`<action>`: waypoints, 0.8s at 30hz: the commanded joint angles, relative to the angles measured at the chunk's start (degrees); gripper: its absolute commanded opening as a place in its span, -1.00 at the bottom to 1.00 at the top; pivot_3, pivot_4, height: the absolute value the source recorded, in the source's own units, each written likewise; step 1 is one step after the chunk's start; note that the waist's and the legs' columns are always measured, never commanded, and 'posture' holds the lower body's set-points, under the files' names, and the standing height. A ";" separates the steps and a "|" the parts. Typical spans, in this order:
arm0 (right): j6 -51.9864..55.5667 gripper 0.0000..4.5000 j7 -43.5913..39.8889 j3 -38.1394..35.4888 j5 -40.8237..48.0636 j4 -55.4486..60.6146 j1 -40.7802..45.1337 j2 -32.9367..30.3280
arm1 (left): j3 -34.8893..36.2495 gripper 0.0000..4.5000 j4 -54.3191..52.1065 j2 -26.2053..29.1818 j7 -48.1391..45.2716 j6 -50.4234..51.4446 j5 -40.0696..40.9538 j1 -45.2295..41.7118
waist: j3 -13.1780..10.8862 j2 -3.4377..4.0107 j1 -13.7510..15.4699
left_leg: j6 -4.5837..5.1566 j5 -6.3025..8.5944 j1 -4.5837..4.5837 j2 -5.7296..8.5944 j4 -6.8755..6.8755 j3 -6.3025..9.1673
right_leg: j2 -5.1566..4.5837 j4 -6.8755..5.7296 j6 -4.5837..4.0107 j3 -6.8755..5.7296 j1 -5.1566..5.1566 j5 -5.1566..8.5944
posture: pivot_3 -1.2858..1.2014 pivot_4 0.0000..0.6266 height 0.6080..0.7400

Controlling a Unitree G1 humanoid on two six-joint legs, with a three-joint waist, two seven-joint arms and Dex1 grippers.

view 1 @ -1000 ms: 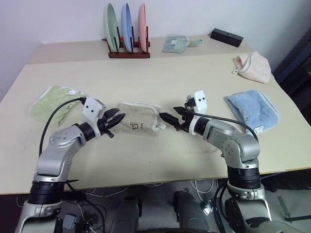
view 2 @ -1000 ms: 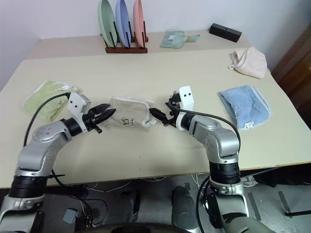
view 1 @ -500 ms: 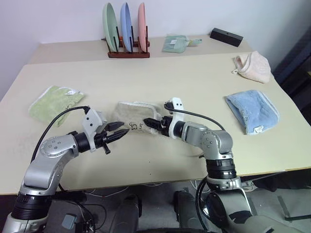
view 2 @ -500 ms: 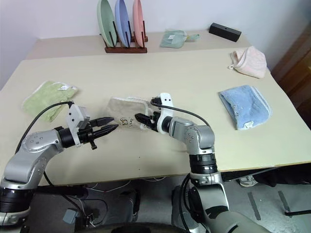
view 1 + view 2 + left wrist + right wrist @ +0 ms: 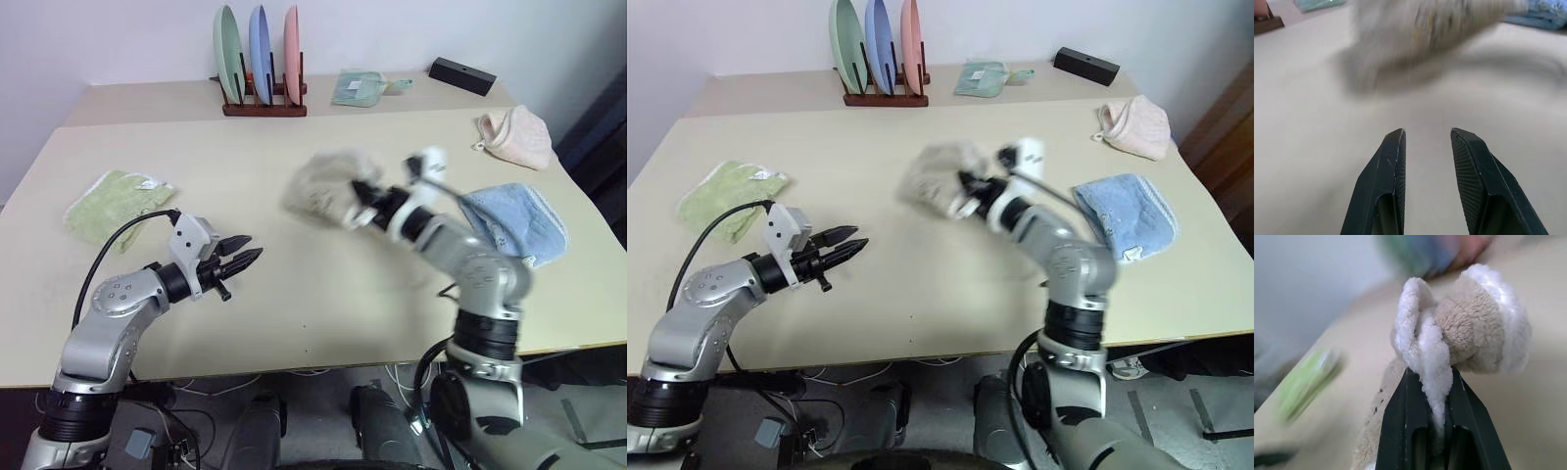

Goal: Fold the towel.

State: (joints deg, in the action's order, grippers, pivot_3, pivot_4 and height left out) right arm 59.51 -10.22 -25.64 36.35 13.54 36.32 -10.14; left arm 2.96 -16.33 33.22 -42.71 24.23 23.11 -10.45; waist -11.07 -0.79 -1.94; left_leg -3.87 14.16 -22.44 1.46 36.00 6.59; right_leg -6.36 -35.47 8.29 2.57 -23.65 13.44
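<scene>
the right gripper [image 5: 1436,396] has just pinched the towel [image 5: 328,184] and hauled it off the table [image 5: 313,313] middle, while the left gripper [image 5: 242,259] waits slightly parted, empty.

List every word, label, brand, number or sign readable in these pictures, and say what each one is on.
No text can be read.
towel: held up by the right gripper; blurred, no marking legible.
green cloth: small white tag, too small to read.
blue cloth: nothing legible.
black box: no visible lettering.
</scene>
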 commanded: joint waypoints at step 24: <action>1.46 0.75 25.21 -33.32 16.19 7.58 -15.20 -9.17 | -8.67 -0.36 10.14 -7.50 -4.17 -4.80 -4.52 -10.23 | 0.02 0.36 -0.31 | 0.08 0.03 0.04 -0.06 0.03 -0.15 | 0.07 0.04 0.00 0.13 0.05 0.01 | 0.03 -0.52 1.00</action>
State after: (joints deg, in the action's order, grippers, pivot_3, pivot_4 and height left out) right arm 63.54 15.29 -59.23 52.48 18.32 21.16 -17.60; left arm -6.36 -4.26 25.86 -47.17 20.44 18.54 -20.77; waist -11.05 -0.42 -2.24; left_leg -3.79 14.20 -22.40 1.39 36.03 6.44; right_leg -6.28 -35.42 8.29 2.70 -23.60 13.45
